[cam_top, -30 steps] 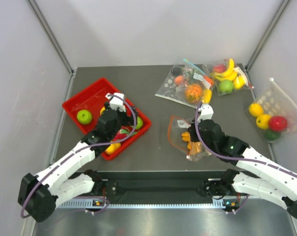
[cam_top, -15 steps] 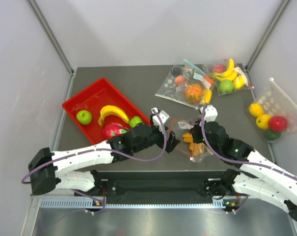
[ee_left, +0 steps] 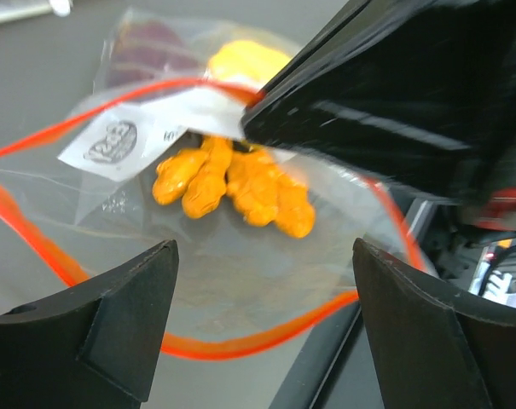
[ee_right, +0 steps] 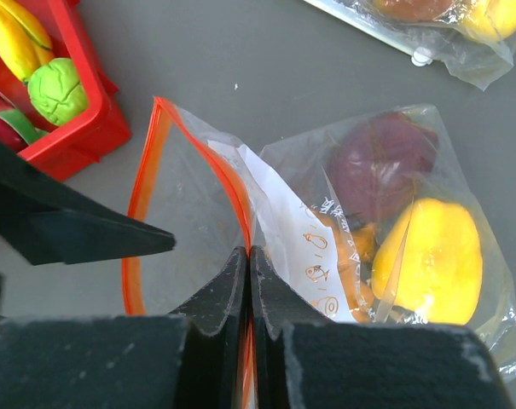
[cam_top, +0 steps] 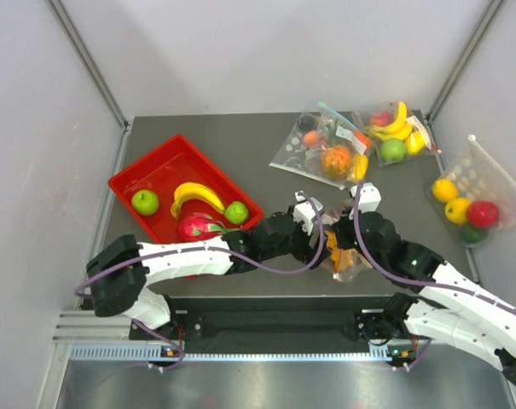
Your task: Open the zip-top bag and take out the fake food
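Tabletop [cam_top: 266, 162]: four bags, one red tray

A red tray [cam_top: 165, 164] and four bags of toy fruit sit on the dark tabletop [cam_top: 240, 145].
The tray is on the left, with a long yellow banana [cam_top: 196, 194] and a pink dragon fruit [cam_top: 196, 227] inside. At the back, a blue-zip bag [cam_top: 313, 146] touches a bag with bananas [cam_top: 396, 132]. A third bag [cam_top: 472, 198] lies far right.

Overhead looks down; 2 close wrist views share the zip-top bag [ee_left: 208, 256].
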Action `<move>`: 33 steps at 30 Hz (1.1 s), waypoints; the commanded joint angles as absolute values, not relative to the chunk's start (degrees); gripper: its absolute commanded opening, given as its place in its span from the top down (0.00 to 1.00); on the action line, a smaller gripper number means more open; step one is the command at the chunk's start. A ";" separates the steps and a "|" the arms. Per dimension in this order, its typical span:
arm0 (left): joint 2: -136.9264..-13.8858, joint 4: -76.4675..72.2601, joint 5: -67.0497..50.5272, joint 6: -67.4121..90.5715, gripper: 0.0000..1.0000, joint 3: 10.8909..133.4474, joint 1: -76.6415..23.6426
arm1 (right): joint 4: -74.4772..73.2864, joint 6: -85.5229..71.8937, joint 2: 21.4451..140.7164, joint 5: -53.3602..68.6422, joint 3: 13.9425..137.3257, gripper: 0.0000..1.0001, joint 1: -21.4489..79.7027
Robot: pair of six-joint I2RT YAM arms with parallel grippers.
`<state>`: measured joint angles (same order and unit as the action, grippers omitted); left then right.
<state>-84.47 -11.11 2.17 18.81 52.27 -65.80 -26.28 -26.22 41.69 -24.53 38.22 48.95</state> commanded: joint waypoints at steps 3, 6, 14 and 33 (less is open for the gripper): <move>-86.48 -15.64 3.69 18.55 0.16 54.41 -65.74 | -26.72 -27.33 39.38 -25.14 37.62 1.00 48.25; -88.15 -16.61 4.83 18.46 0.18 54.23 -65.22 | -26.72 -27.33 39.03 -24.70 37.36 1.00 48.25; -98.51 -18.44 3.61 18.19 0.20 59.06 -64.42 | -24.61 -27.60 39.90 -22.42 36.21 1.00 48.25; -108.81 -23.55 4.13 8.79 0.20 60.03 -64.42 | -23.47 -27.69 39.20 -21.09 34.45 1.00 48.25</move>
<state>-107.11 -20.18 5.39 11.94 57.60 -64.03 -28.45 -26.81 39.79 -23.09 34.04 48.18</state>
